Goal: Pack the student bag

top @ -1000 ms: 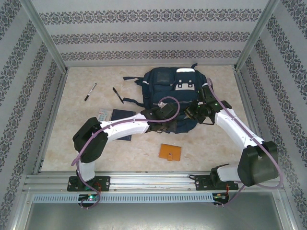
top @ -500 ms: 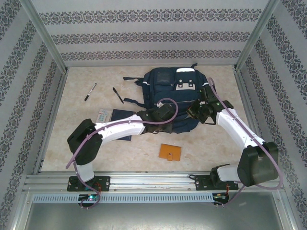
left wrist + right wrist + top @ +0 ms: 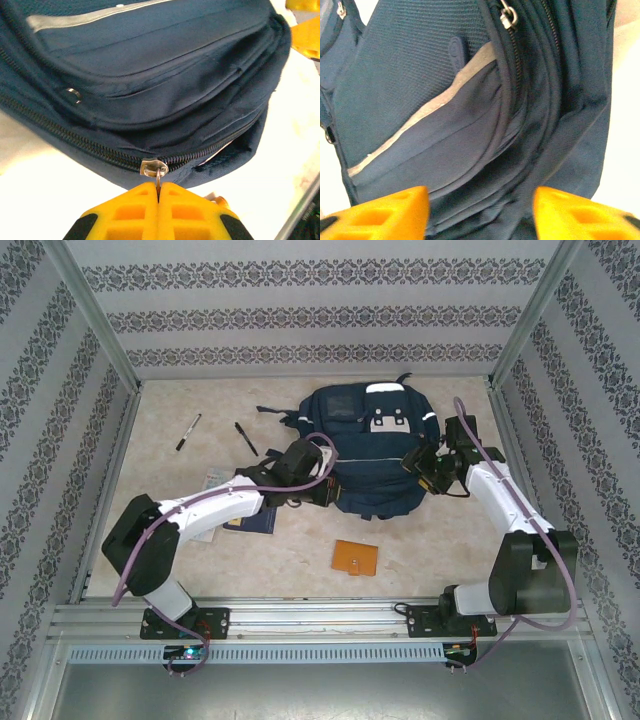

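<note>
Stock on my screens, biggest first.

1. Table (image 3: 430, 540): pale marbled top that carries every item below.
2. Student bag (image 3: 370, 450): navy, front pockets facing up, lying flat on the table between my two sets of jaws. The left jaws are at its near-left edge and the right jaws at its right flank.
3. Right gripper (image 3: 481, 200): jaws released and standing wide apart. In the right wrist view the bag's side panel, with its grey stripe, lies just beyond the gap. I see nothing pinched.
4. Left gripper (image 3: 158, 192): jaws clenched flat together, grasping item 9.
5. Navy book (image 3: 250, 523): flat on the table, behind and to the left of the left jaws, partly under that arm.
6. Orange wallet (image 3: 355, 557): near side of the left jaws, well apart from both grippers.
7. Two pens (image 3: 188, 431) (image 3: 245, 438): beyond and to the left of the left jaws, apart from the bag.
8. Small pale flat item (image 3: 212, 480): by the book's far corner. It is possibly a calculator, but it is too small to be sure.
9. Zipper pull (image 3: 158, 176): a metal tab hanging from the slider on the bag's lower zip. It is held at the very tips of the left jaws.
</note>
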Controlling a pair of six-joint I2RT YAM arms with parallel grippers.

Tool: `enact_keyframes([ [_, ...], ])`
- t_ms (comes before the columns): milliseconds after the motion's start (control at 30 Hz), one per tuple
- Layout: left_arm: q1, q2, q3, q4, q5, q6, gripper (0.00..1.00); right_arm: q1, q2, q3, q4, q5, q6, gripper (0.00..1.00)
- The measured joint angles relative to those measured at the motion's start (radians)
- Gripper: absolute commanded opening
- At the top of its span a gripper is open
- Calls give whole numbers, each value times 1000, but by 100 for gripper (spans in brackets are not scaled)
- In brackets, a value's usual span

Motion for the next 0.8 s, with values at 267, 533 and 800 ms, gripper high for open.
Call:
enact_keyframes([
  [267, -90, 133, 44, 185, 116, -34, 0, 171, -309, -110, -26, 71, 369, 66],
  [533, -145, 165, 95, 268, 138, -38, 0, 237, -343, -227, -37, 194, 624, 64],
  [800, -148, 164, 79, 267, 106, 33, 0, 237, -158, -180, -10, 195, 583, 3],
])
